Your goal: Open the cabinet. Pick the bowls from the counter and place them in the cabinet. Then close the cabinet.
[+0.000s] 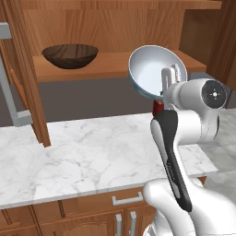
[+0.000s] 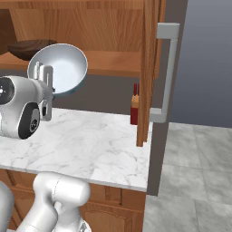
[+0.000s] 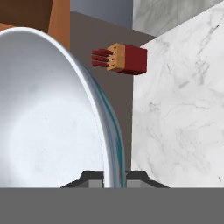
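Note:
The cabinet (image 1: 115,27) (image 2: 113,22) stands open, its doors swung out. On its lower shelf sits the dark wooden bowl (image 1: 70,55) (image 2: 26,48). My gripper (image 1: 169,79) (image 2: 44,78) (image 3: 114,177) is shut on the rim of the white bowl (image 1: 154,69) (image 2: 61,67) (image 3: 43,118), which has a pale blue outside. I hold it tilted on edge in the air, above the counter (image 1: 92,156) (image 2: 90,140) (image 3: 179,109) and just in front of the shelf's right part.
The left door's grey bar handle (image 1: 9,78) juts out at the left. The right door (image 2: 147,68) stands edge-on with its handle (image 2: 167,72). A red knife block (image 1: 158,108) (image 2: 134,108) (image 3: 124,59) stands against the wall under the shelf. Drawers sit below the counter edge.

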You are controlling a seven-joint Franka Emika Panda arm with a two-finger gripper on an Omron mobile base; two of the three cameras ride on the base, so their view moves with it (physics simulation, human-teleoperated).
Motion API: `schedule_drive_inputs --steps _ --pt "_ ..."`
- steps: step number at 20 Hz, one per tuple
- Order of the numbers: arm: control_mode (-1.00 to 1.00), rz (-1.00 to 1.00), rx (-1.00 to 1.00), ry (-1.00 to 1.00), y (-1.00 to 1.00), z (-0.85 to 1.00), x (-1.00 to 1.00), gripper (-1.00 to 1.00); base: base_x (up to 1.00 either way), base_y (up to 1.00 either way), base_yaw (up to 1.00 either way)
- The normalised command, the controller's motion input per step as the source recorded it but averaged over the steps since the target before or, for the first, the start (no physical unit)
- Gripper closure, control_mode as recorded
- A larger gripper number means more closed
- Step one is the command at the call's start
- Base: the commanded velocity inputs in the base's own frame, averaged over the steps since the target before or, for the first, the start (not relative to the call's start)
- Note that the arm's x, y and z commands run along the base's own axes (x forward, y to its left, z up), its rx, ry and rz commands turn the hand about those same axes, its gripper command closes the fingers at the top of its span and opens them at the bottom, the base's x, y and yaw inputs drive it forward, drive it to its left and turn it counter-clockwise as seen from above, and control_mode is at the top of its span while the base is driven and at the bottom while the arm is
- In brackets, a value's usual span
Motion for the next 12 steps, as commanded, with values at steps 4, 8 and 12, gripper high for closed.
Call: schedule_drive_inputs --steps 4,8,12 --pt "-1.0 0.0 0.0 -0.1 -0.09 0.46 0.11 1.0 0.0 0.0 0.0" --pt "-1.0 0.0 0.0 -0.1 -0.04 0.49 0.15 1.0 0.0 0.0 0.0" --pt "-1.0 0.0 0.0 -0.01 -0.09 0.37 0.31 1.0 0.0 0.0 0.0"
